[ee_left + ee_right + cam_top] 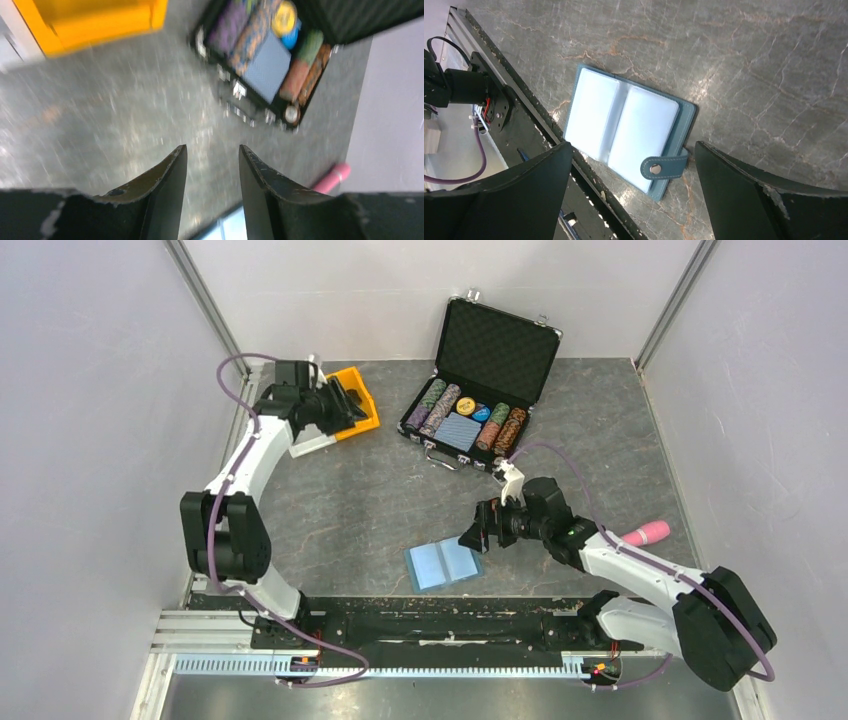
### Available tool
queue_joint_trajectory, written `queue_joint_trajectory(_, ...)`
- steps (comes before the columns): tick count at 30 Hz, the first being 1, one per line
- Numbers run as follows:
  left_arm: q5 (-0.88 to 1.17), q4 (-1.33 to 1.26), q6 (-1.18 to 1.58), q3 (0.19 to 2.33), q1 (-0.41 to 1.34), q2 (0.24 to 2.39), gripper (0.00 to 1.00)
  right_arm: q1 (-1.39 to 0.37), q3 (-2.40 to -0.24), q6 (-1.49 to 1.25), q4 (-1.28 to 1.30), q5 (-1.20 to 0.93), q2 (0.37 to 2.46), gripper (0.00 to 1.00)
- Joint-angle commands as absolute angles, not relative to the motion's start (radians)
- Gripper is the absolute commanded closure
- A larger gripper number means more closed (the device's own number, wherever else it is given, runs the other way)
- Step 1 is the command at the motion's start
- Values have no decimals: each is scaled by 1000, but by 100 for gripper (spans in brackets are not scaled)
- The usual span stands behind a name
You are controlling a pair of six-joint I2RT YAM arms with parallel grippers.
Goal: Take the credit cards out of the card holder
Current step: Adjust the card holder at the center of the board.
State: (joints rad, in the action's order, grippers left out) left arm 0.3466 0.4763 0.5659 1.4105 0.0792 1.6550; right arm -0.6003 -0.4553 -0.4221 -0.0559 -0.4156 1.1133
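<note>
The card holder (pixel 443 564), a light-blue bifold wallet, lies open and flat on the table near the front rail. In the right wrist view (pixel 624 120) both its pocket panels look pale, and its snap strap (pixel 663 167) is folded over one panel. No black credit cards show in any view. My right gripper (pixel 475 538) is open and empty, hovering just above the wallet's right edge, with its jaws wide apart in the wrist view (pixel 633 144). My left gripper (pixel 345 405) is open and empty at the far left by the yellow bin. In its blurred view (pixel 210 147) a wallet corner (pixel 227 230) shows.
An open black poker-chip case (pixel 478 390) with chips and a blue deck stands at the back centre. A yellow bin (pixel 362 410) and a white piece (pixel 312 445) are at the back left. A pink object (pixel 645 533) lies at the right. The black front rail (pixel 420 625) runs just below the wallet.
</note>
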Motion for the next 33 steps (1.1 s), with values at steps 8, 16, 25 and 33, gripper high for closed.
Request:
queue_joint_trajectory(8,507,534,534,954,257,1284,51,-603,-361,-541,-140,-439,1085,10)
queue_joint_trajectory(16,562,231,740,672,512,1192,59,-679,-406,-595,-185,-451,1077,31)
queue_joint_trajectory(25,491,67,842,539,616,1269,68,-797,-490,-677,-216,-356,1206,33)
queue_joint_trajectory(33,460,-27,883,402,628,1310,70,-802,-481,-623,-114,-205,1230,32)
